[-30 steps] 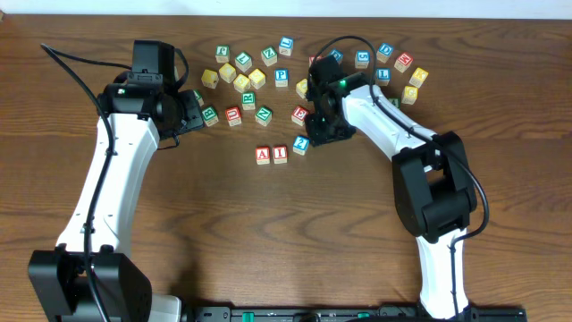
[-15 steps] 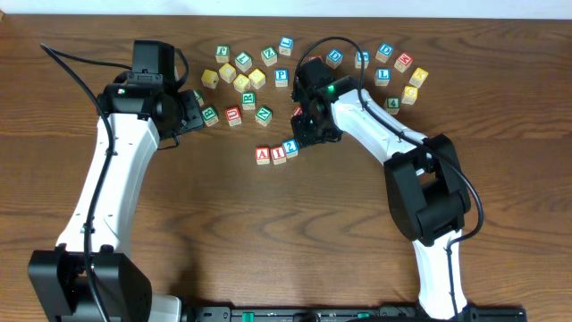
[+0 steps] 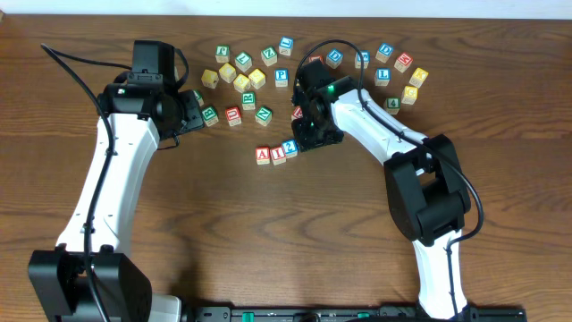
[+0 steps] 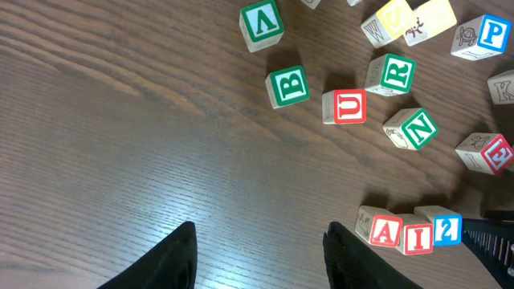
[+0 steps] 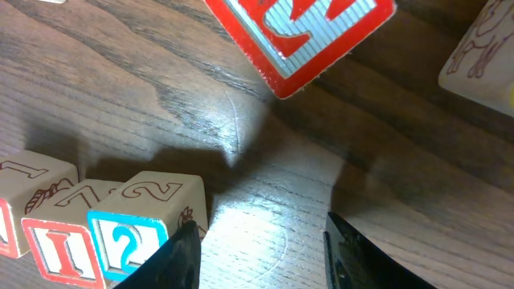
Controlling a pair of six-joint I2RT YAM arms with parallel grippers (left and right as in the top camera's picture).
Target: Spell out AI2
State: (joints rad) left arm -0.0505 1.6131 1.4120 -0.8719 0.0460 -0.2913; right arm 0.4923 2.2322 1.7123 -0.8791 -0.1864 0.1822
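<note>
The right gripper (image 5: 261,257) hangs low over the wooden table (image 5: 96,104), its two dark fingers (image 5: 183,261) poking up from the bottom edge, spread apart with only bare wood between them. Just beside the left-hand finger sits the 2 block (image 5: 132,241), blue numeral on its front face; whether they touch is hard to say. Pressed against its other side is the I block (image 5: 60,249), printed in red, and beyond that a third block (image 5: 16,193), cut off by the frame. Up top lies a red-bordered block (image 5: 305,32), tilted, and at the upper right corner a pale block (image 5: 486,56).
</note>
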